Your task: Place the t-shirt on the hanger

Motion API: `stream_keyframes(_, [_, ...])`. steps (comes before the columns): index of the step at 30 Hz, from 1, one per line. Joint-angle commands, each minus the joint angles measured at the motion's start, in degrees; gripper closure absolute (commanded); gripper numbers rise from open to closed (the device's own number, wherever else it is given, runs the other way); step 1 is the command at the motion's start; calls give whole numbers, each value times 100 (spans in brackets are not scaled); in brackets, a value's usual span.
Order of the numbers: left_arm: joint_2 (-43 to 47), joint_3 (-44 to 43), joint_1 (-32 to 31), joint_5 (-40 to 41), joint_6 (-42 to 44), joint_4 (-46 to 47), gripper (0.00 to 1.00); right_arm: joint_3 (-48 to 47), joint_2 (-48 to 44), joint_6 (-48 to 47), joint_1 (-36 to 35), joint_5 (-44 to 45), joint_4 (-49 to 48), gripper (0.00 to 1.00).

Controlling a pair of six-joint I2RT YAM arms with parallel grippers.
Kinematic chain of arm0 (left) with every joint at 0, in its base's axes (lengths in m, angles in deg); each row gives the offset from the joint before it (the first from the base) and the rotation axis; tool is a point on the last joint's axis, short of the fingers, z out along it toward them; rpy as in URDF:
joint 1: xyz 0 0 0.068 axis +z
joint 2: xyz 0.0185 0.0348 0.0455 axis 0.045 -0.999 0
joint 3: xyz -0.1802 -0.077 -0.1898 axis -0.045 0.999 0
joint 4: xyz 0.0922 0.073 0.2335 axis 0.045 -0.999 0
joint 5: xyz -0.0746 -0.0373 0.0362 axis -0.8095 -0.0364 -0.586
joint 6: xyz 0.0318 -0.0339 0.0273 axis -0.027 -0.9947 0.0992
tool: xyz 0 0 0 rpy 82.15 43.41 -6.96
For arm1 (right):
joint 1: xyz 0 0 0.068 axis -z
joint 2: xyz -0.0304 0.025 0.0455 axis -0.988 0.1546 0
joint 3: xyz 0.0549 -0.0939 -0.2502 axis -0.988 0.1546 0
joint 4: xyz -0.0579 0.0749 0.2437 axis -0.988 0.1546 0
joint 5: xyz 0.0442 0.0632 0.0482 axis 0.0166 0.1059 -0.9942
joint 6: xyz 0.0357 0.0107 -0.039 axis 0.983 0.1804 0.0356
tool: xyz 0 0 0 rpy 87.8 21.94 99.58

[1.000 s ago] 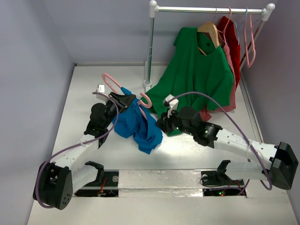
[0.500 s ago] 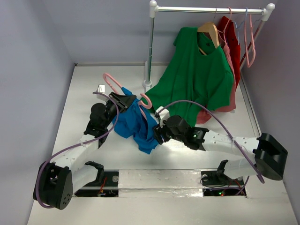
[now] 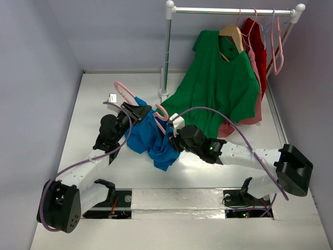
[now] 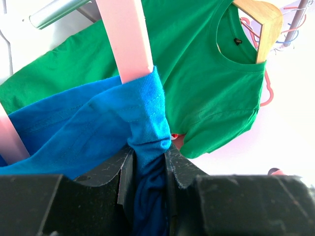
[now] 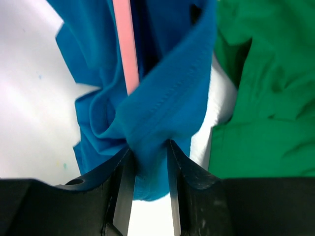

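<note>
Jaws of the left gripper [image 4: 147, 164] are pressed together on a bunched fold of the bright blue short-sleeved fabric t-shirt [image 4: 83, 130]. The pinched cloth is dark and narrow between the two black fingers. Just above that pinch, a flat bar of the light pink thin plastic clothes hanger [image 4: 129, 42] is seen emerging from a ribbed blue edge, and a second pink bar shows at the left border of the left wrist view.

Jaws of the right gripper [image 5: 146, 160] are part open around a stitched blue fold, with a pink hanger bar running down into the fabric directly above them.

From above, the t-shirt is between the two grippers, near the middle of the white table [image 3: 93, 88], with the left gripper at its upper left and the right gripper at its right side. The curved pink hook is seen beyond the left gripper. Behind, a green fabric t-shirt [image 3: 218, 83] hangs on a tan wooden hanger [image 3: 234, 34] from a metal rail [image 3: 229, 10].
</note>
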Motion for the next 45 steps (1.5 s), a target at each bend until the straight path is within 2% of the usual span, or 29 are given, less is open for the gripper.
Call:
stream_keyframes(1, [154,-57,24,-178,-37,447,100,-349,6,-125,-43,192,-574,64])
stream_keyframes(5, [146,-22,24,-231,-46,482,100,-428,93,-186,-43,263,-750,58])
stream_keyframes(20, [321,-31,24,-327,-81,403,100,-551,489,-186,264,-457,-1558,56])
stream_keyframes(23, [304,-31,24,-345,-116,421,100,-595,621,-186,264,-633,-1673,59])
stream_keyframes(26, [339,-39,24,-345,-116,429,100,-612,674,-186,264,-616,-1743,66])
stream_keyframes(29, [330,-57,24,-336,-116,412,100,-577,639,-186,264,-529,-1761,85])
stream_keyframes(30, [321,-66,24,-336,-107,412,100,-560,604,-169,264,-493,-1761,96])
stream_keyframes(31, [313,-127,24,-336,-72,386,100,-525,560,-169,264,-423,-1761,100])
stream_keyframes(34, [260,-398,24,-310,243,61,99,-446,279,-134,264,-449,-1516,100])
stream_keyframes(35, [295,-461,24,-197,418,-114,82,-445,200,-108,264,-440,-1393,100])
stream_keyframes(37, [374,-523,24,-29,569,-212,63,-410,-46,-37,264,-510,-1086,100])
stream_keyframes(38, [461,-549,24,137,630,-308,48,-384,-134,-11,264,-528,-988,100])
stream_keyframes(41, [611,-681,24,401,903,-580,34,-296,-468,103,264,-563,-645,100])
stream_keyframes(45, [717,-778,24,490,1123,-704,29,-138,-829,200,317,-590,-452,100])
